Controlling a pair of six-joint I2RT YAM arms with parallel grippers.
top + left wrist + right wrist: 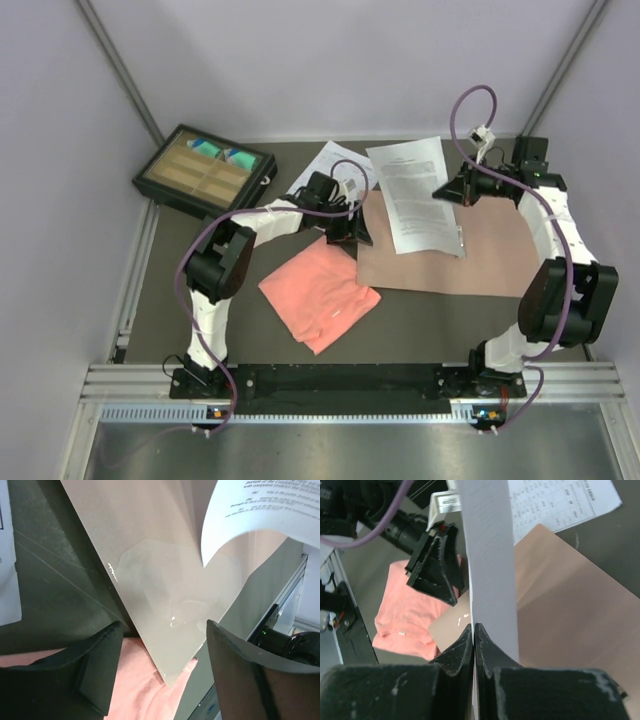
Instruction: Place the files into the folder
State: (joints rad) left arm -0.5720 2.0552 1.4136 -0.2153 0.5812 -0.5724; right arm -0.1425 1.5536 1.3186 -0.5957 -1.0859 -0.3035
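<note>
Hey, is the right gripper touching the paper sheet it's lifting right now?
Touching. The right wrist view shows the right gripper with its fingers pinched shut on the edge of the paper sheet, with no gap.

This is a robotics lab test cell, not a home or office. Plain pale panels [330, 70] joined by bare metal struts [122, 70] wall in the space beyond and to either side of the left claw [350, 238] and the right claw [443, 193]. Nearer than both claws, two arm bases [195, 378] are bolted by a slotted aluminium rail [125, 383] edging a dark matted table [420, 320], and a purple cable [452, 118] loops above the right claw, which pinches a printed sheet [415, 190].
</note>
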